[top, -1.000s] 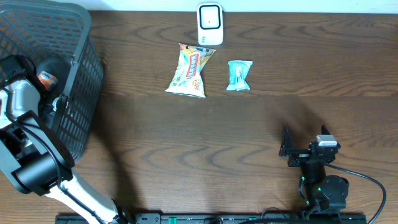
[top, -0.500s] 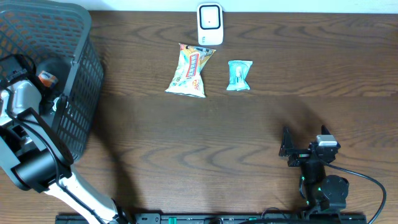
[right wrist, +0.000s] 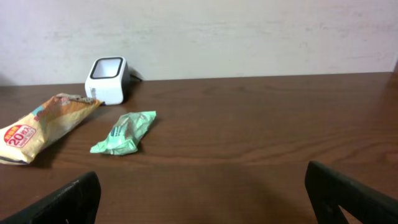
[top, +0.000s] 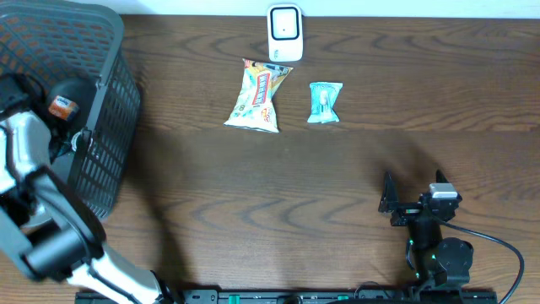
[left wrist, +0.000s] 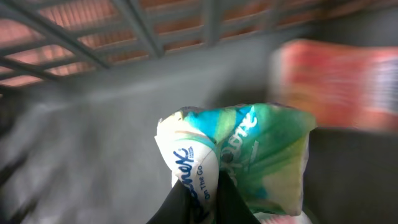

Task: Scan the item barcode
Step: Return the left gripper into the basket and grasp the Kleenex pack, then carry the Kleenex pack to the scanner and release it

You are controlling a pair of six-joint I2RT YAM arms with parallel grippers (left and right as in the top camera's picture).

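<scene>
At the far left of the table (top: 295, 186) a dark mesh basket (top: 110, 127) is standing, and the left arm (top: 21, 143) is reaching down into it. In the left wrist view the left fingers (left wrist: 180, 208) are pressing together on the lower edge of a soft white, blue and green pack (left wrist: 249, 155), pinching it inside the basket, with the grey mesh wall showing behind. A blurred red-orange package (left wrist: 336, 84) is lying just beside the pack, on its right. In the overhead view the pinched pack itself is hiding under the arm.

Toward the middle of the table a yellow snack bag (top: 257, 95) is lying flat. Behind it, at the far edge, a white scanner (top: 284, 32) is standing with its dark window facing forward. A small green packet (top: 325, 102) is lying near the bag, on its right, apart from it.

At the right, near the front edge, the right arm (top: 434, 245) is sitting folded. The right fingers (right wrist: 348, 193) are standing spread wide, holding nothing, hovering over bare wood and pointing toward the bare far edge, right of the scanner and the two packets.
</scene>
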